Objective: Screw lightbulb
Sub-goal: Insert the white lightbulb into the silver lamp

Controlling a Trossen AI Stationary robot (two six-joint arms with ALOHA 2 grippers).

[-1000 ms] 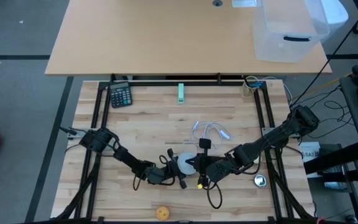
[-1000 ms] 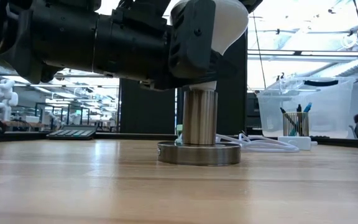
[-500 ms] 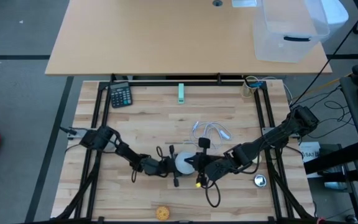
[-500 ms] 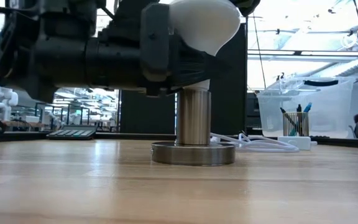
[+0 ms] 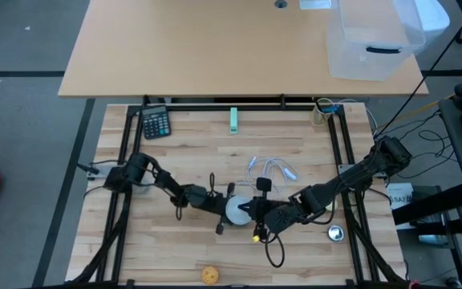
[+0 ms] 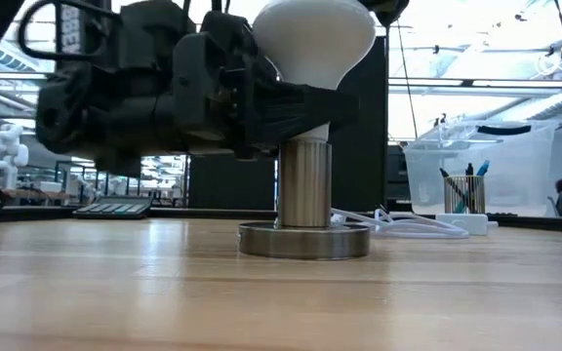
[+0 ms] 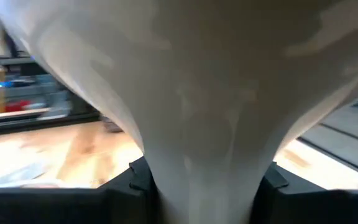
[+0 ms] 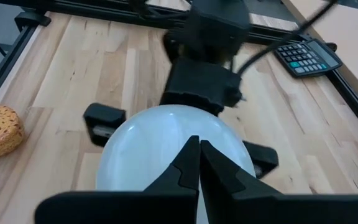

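Both dark arms reach low toward the middle of the bench, meeting near its centre. The left arm stretches in from the left edge, its wrist rolled, and the left gripper (image 5: 221, 210) grips the lightbulb (image 6: 312, 41) by its narrow neck, jaws partly spread around it. The right arm angles in from the right edge, and the right gripper (image 8: 196, 163), jaws pressed together, rests its tips against the globe.

The wooden surface (image 5: 183, 152) carries a calculator (image 5: 156, 123), white cable (image 5: 273, 169), yellow patterned tin (image 5: 209, 274) and metal lamp base (image 6: 303, 239).
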